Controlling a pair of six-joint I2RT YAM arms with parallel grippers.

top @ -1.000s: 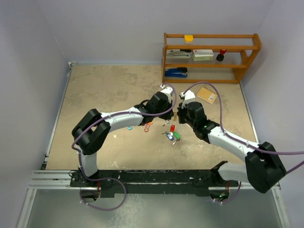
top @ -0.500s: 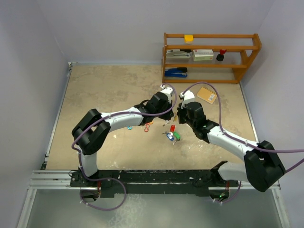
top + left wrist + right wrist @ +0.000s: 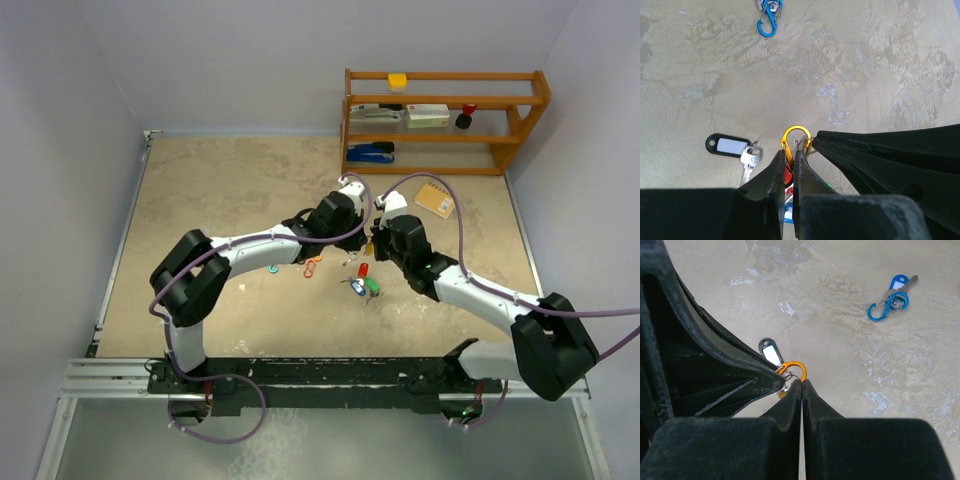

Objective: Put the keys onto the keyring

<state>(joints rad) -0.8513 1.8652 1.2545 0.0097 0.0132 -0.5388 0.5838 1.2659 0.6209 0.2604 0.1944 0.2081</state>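
My left gripper (image 3: 790,156) is shut on an orange clip keyring (image 3: 796,136), held above the table. My right gripper (image 3: 801,382) meets it tip to tip. It is shut on a thin wire ring (image 3: 797,373) at the clip's mouth, and a bit of yellow tag (image 3: 782,394) hangs below. On the table beneath lie a key with a black-and-white tag (image 3: 728,145), a red-tagged key (image 3: 362,270), a blue-tagged one (image 3: 357,287) and a green-tagged one (image 3: 372,286). In the top view the two grippers touch at the table's middle, left (image 3: 356,241) and right (image 3: 372,246).
A blue clip (image 3: 881,310) with a blue-tagged key (image 3: 899,282) on it lies apart on the table. A red clip (image 3: 312,267) lies near the left forearm. A wooden shelf (image 3: 440,120) and a notepad (image 3: 436,200) stand at the back right.
The right gripper has stayed about where it was. Both grippers stay shut and the keys on the table have not moved.
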